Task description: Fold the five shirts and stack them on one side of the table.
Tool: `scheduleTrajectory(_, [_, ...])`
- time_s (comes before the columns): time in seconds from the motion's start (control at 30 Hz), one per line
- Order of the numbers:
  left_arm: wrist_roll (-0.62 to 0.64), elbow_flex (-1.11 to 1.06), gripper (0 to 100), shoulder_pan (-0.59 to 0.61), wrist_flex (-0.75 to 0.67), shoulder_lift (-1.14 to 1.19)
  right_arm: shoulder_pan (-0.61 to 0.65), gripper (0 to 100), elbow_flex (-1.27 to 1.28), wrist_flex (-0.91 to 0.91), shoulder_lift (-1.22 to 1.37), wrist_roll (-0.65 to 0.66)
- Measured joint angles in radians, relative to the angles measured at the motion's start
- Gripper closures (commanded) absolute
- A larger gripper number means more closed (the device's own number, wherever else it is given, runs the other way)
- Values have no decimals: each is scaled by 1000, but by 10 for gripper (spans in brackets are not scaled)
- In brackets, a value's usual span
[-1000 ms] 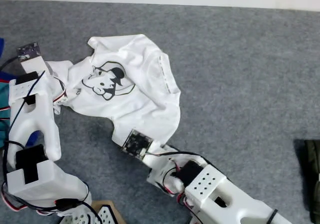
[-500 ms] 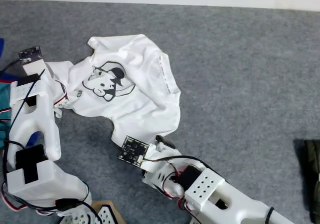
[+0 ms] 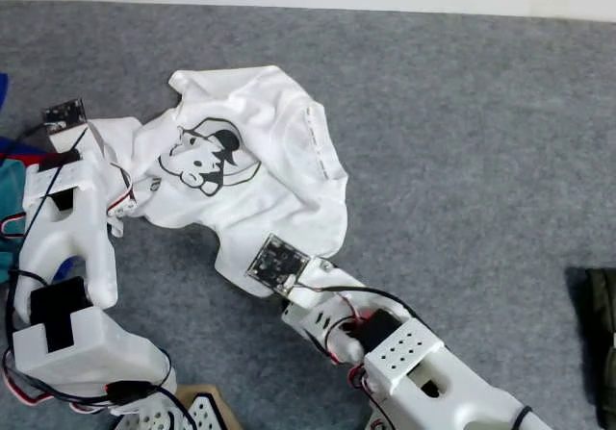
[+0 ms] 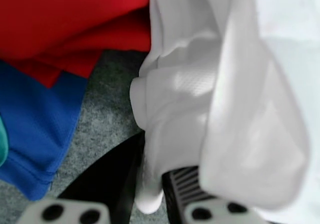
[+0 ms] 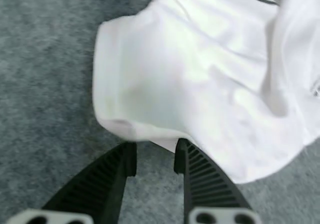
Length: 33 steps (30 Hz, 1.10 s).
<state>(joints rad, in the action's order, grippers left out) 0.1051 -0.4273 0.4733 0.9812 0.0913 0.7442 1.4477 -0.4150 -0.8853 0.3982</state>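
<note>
Right gripper (image 5: 154,151): sits at the near hem corner of the white shirt (image 3: 245,175). Its jaws stand a narrow gap apart with nothing between them. The hem edge lies just past the fingertips and appears uncaught.

Left gripper (image 4: 152,176): sits at the left sleeve side of the white shirt. A fold of white fabric lies between its jaws, which are closed in on it. This is judged to be a hold on the shirt.

White shirt: lies crumpled on the grey table (image 3: 462,113), print side up, with its right side rolled over on itself. It is not flat and no fold has been made.

Beyond the left side of the white shirt, a red shirt (image 4: 65,18) touches the sleeve and a blue shirt (image 4: 40,119) lies beside the red one. Both are bunched.

Step in hand (judgement): spreading the white shirt flat before the first fold. The task looks to be at an early stage.

Next move calls for the right gripper to advance onto the hem and close on it. Both arms should then draw apart to tension the cloth flat. There is a risk of catching only one layer.
</note>
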Motion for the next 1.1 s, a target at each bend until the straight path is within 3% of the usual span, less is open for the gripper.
scheduleTrajectory(0.1, [0,-2,993,-8,0,0,-28,848,0,2,0,0])
scheduleTrajectory(0.27, [0,-3,993,-15,0,0,-43,723,0,-84,0,0])
scheduleTrajectory(0.83, [0,-8,993,-17,0,0,37,723,0,-12,0,57])
scheduleTrajectory(1.1, [0,-8,993,-17,0,0,52,947,26,-3,0,57])
